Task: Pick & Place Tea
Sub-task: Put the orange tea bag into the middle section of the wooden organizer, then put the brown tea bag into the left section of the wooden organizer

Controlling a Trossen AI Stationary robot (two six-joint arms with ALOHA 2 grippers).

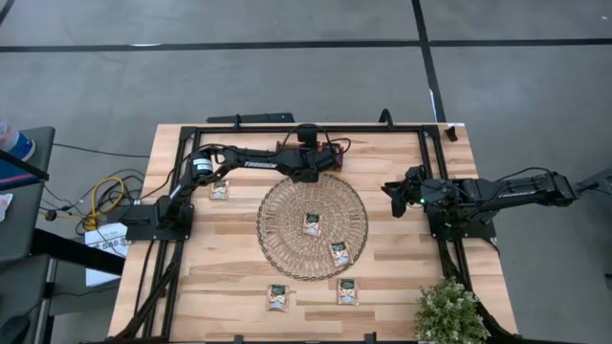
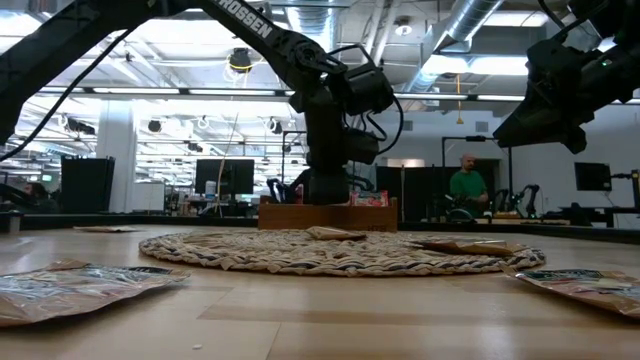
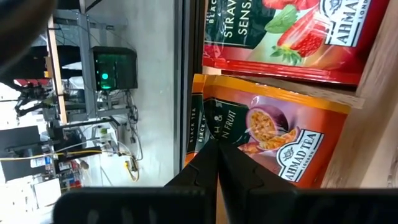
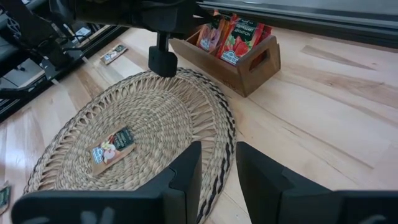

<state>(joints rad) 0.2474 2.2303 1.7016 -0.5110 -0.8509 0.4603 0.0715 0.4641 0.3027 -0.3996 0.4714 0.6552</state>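
Tea sachets stand in the wooden tray (image 1: pixel 338 164) at the far edge of the round woven mat (image 1: pixel 287 253). My left gripper (image 3: pixel 215 144) reaches into that tray, shut, its tips at an orange sachet (image 3: pixel 273 130) beside a red one (image 3: pixel 280 37). Two beige sachets (image 1: pixel 312 224) (image 1: pixel 339 253) lie flat on the mat. Others lie on the table (image 1: pixel 220 189) (image 1: pixel 278 298) (image 1: pixel 347 291). My right gripper (image 4: pixel 217 149) waits open at the table's right, above bare table beside the mat, with nothing between its fingers. My left gripper meets the orange sachet at its dark-banded top edge (image 3: pixel 204 127), slanting down from the table's left. The shut fingertips (image 3: pixel 225 155) cover the spot, so what lies between them is hidden. The sachet stands in the tray among the others.
A potted plant (image 1: pixel 448 311) stands at the near right corner. The black frame rails (image 1: pixel 316 126) run along the far edge behind the tray. A person (image 2: pixel 465 185) is in the room beyond the table.
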